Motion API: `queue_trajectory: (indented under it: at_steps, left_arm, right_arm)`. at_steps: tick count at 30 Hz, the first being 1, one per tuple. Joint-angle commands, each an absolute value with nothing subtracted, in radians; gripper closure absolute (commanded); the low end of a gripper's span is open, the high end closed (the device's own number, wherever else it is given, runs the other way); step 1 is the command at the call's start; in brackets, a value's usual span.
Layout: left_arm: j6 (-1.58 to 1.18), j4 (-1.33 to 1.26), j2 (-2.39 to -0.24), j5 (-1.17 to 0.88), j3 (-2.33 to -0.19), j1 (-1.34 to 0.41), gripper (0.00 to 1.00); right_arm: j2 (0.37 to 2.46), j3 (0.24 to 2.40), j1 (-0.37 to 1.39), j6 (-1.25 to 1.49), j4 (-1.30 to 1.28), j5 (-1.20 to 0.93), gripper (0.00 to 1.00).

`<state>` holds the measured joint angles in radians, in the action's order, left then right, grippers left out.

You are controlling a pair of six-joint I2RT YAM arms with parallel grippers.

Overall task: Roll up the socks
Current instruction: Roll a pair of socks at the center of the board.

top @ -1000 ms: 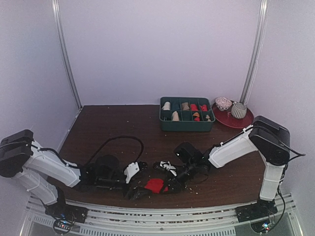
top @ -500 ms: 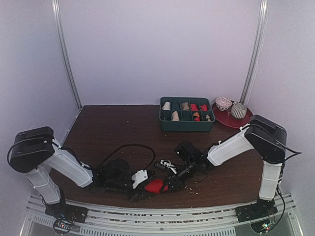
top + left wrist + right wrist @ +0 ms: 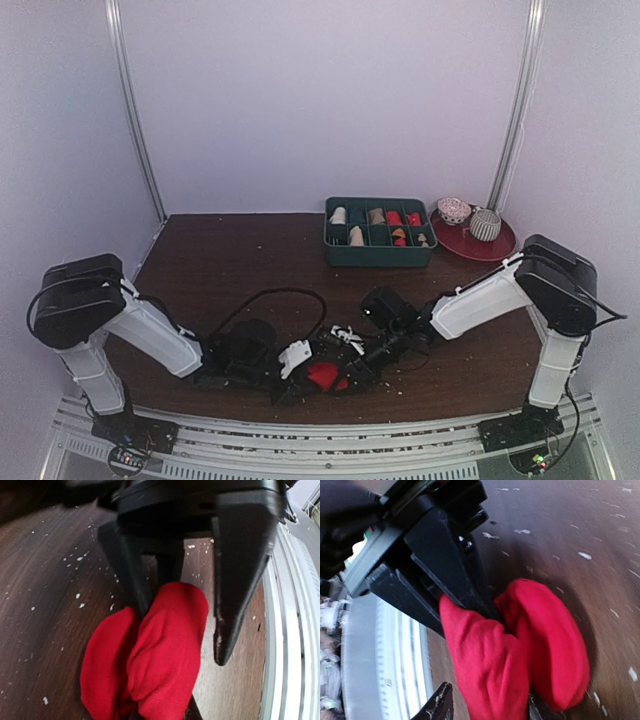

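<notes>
The bright red sock (image 3: pixel 321 376) lies bunched in two lobes near the front edge of the brown table (image 3: pixel 220 260). My left gripper (image 3: pixel 309 368) comes at it from the left. In the left wrist view one finger is pushed into the fold of the red sock (image 3: pixel 165 650), and the left gripper (image 3: pixel 181 635) is shut on one lobe. My right gripper (image 3: pixel 347 378) meets it from the right. In the right wrist view the right gripper (image 3: pixel 487 707) straddles the red sock (image 3: pixel 540 645), open, one tip clear of the cloth. The left gripper's black fingers (image 3: pixel 445 565) show there too.
A green divided tray (image 3: pixel 380 262) of small rolled bundles stands at the back, beside a red plate (image 3: pixel 470 245) carrying two patterned vessels. A black cable (image 3: pixel 270 295) loops over the table behind the left wrist. The metal front rail (image 3: pixel 320 440) runs just below the sock.
My left gripper has slid right up to the red sock and closed its jaws on it. The right gripper's jaws have widened around the same sock.
</notes>
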<state>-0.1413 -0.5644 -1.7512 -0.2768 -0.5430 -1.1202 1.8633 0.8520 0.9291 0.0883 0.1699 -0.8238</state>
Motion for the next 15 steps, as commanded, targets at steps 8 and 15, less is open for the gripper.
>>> queue_trajectory:
  at_steps: [8,15]
  left_arm:
    - [-0.363,-0.259,-1.915,-0.407,-0.589,-1.086,1.0]
    - [-0.375,-0.232,-1.961,-0.454,-0.592,-1.077,1.0]
  right_arm:
    - [1.464,0.634,1.02,-0.134,0.224,-0.301,0.5]
    - [1.509,0.658,1.072,-0.277,0.235,-0.292,0.5]
